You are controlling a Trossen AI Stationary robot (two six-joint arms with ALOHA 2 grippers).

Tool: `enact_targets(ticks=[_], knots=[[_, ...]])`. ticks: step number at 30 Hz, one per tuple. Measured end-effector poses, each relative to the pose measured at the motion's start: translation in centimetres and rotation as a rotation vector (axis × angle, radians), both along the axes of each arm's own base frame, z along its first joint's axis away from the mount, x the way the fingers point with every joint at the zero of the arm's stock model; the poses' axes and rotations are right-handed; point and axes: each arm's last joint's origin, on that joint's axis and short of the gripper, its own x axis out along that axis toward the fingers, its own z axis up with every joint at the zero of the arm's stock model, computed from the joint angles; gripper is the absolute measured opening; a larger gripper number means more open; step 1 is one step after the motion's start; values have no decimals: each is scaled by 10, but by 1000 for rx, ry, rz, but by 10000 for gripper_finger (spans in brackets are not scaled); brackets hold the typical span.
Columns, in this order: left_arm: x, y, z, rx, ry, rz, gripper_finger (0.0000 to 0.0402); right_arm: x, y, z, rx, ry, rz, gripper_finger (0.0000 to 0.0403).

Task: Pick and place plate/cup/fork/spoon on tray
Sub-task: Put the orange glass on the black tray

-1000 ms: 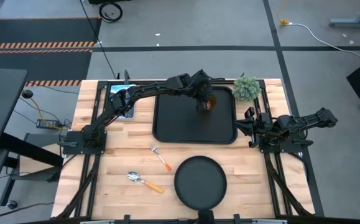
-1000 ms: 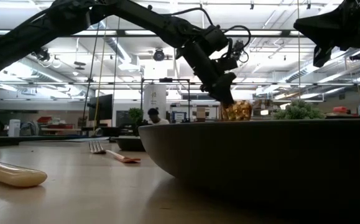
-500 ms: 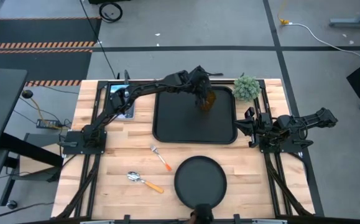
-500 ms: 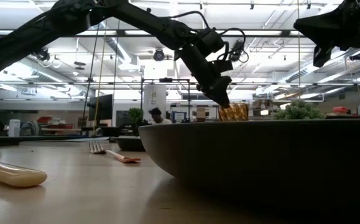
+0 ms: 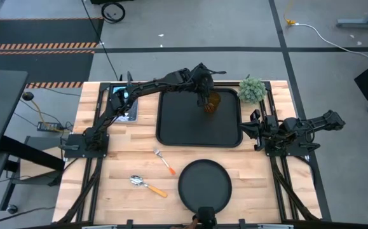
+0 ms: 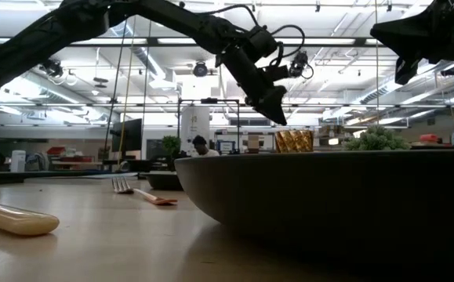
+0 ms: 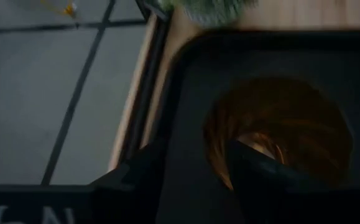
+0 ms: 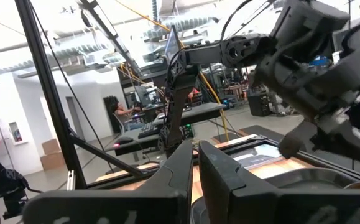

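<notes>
The amber cup [image 5: 213, 102] stands upright on its base in the far right corner of the black tray [image 5: 171, 127]; it also shows in the left wrist view [image 7: 285, 124] and the low view [image 6: 293, 141]. My left gripper [image 5: 204, 94] hangs open just above the cup, clear of it [image 6: 277, 116]. The round black plate [image 5: 204, 185] lies flat by the table's near edge. The fork [image 5: 164, 161] and the spoon [image 5: 147, 184] lie on the wood to the plate's left. My right gripper [image 5: 255, 130] waits shut at the tray's right side.
A small green plant [image 5: 252, 90] stands just past the tray's far right corner, close to the cup. A blue flat device [image 5: 123, 102] lies at the far left of the table. A person [image 6: 199, 146] shows in the room behind.
My left gripper has risen off the cup and drawn back a little toward the table's far left. The cup stays standing on the tray's far right corner.
</notes>
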Motion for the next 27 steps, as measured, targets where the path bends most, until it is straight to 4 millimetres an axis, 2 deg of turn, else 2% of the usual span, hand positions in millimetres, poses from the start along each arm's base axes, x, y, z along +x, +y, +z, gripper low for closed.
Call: enact_targets(ticks=[4,10,17,27], knots=[[-4,0,7,-3,3,6,176,0,0,0,0,-1,2,34],[-16,2,-2,-52,134,25,176,0,0,0,0,-6,6,34],[-22,3,-9,-108,184,77,176,0,0,1,0,-7,7,34],[-9,-27,-22,-134,235,26,176,0,0,1,0,-7,7,34]])
